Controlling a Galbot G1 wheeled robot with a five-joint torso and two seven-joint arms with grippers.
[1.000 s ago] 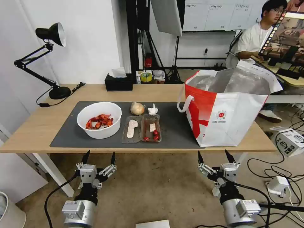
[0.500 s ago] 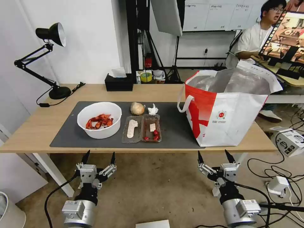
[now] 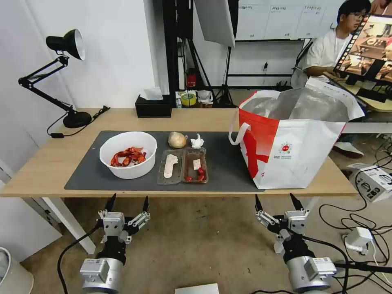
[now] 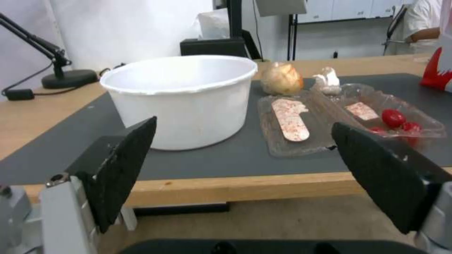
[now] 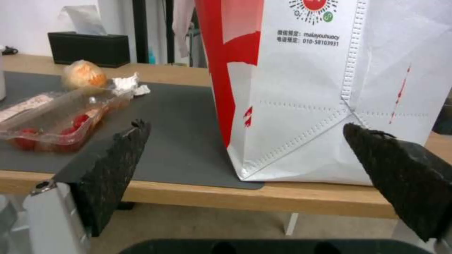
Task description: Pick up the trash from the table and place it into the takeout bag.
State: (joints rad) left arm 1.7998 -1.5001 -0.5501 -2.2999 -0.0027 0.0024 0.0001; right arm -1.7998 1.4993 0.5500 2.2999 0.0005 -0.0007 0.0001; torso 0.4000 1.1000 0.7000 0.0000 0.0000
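On the table (image 3: 49, 163) lies a dark grey mat bearing the trash: a white bowl (image 3: 128, 154) (image 4: 183, 98) of red-orange scraps, a clear two-part tray (image 3: 182, 165) (image 4: 325, 120) (image 5: 56, 116), a tan ball (image 3: 177, 139) (image 4: 281, 78) (image 5: 84, 75) and a tissue wad (image 3: 197, 141) (image 4: 327, 79) (image 5: 126, 84). The red-and-white takeout bag (image 3: 290, 139) (image 5: 325, 88) stands open at the table's right end. My left gripper (image 3: 127, 202) (image 4: 245, 176) is held open just above the height of the table, in front of the table's front edge, facing the bowl. My right gripper (image 3: 277, 201) (image 5: 245, 180) is open in front of the edge, just above table height, facing the bag.
A black tissue box (image 3: 153, 107) (image 5: 89, 47) sits at the table's far edge. A black desk lamp (image 3: 61, 73) stands at the far left corner. Cables and white boxes (image 3: 373, 181) lie on the floor to the right. A white bin (image 3: 12, 273) is at the lower left.
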